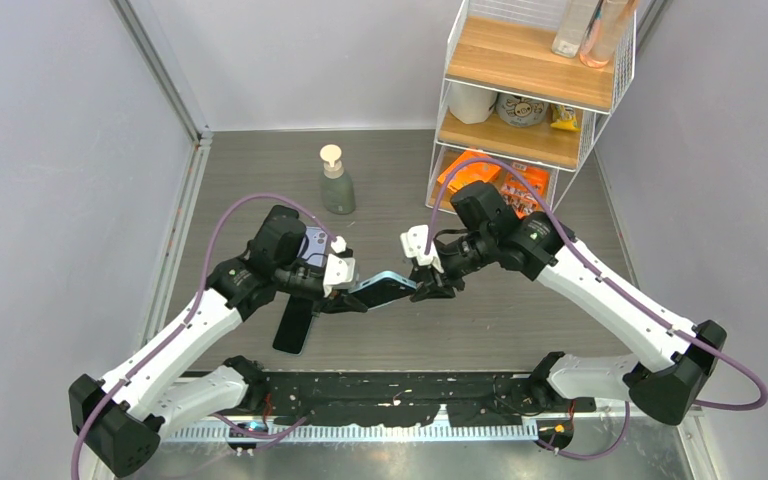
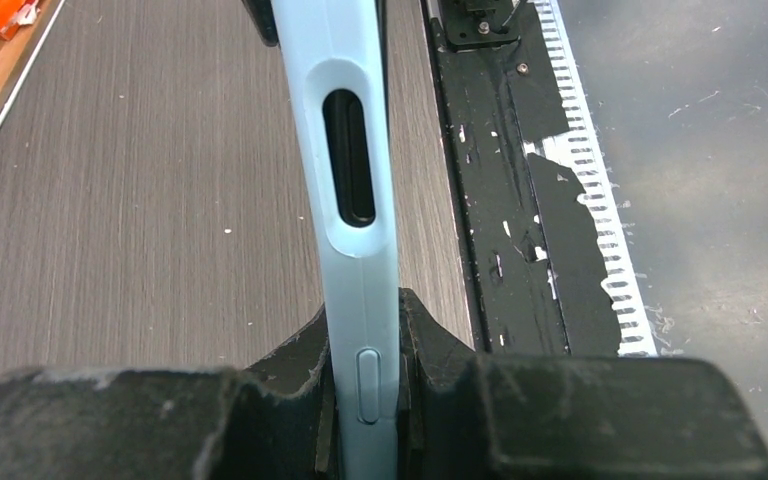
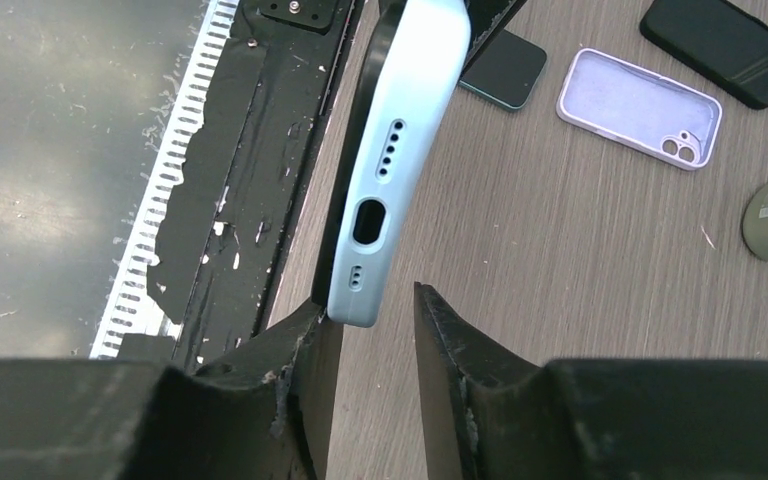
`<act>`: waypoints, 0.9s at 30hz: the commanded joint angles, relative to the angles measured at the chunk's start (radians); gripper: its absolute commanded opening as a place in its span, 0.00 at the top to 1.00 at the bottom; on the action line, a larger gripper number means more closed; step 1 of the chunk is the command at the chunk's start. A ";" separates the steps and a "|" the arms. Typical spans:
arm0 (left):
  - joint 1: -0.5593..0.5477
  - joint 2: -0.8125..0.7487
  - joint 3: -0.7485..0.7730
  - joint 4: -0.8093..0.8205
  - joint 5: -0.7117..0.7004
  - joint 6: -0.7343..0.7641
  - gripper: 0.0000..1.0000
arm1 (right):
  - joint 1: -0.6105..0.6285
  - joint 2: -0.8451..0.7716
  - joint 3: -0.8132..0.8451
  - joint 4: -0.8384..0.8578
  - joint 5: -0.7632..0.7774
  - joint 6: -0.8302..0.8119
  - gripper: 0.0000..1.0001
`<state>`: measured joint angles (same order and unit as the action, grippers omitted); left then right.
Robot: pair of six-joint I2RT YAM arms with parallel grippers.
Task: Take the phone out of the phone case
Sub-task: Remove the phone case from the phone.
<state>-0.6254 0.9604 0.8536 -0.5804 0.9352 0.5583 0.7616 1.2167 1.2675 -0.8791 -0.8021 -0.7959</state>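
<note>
**Left gripper (image 2: 365, 340) pinches the cased phone; right gripper (image 3: 368, 300) brackets its end**

Clamped on both faces by the left fingers, the light-blue phone case (image 1: 385, 290) hangs above the middle of the tabletop (image 1: 520, 320), toward its near edge. The right jaws stand apart around the port end, one finger just beside it. The phone (image 3: 362, 130) is still seated inside. Separation looks barely started; next, the right gripper probably needs a firm hold on the case lip to peel it off.
</note>
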 commanded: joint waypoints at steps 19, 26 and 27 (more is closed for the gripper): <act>-0.098 0.014 0.023 -0.090 0.026 0.173 1.00 | -0.001 0.049 0.070 0.062 0.009 0.035 0.89; -0.110 0.017 0.023 -0.092 0.015 0.181 1.00 | -0.001 0.063 0.071 0.127 0.056 0.132 0.85; -0.112 0.017 0.021 -0.092 0.014 0.182 1.00 | -0.001 0.067 0.071 0.143 0.067 0.143 0.85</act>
<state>-0.6888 0.9733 0.8520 -0.6598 0.8555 0.6865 0.7643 1.2682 1.2701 -0.9699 -0.7818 -0.7189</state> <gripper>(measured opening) 0.201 0.152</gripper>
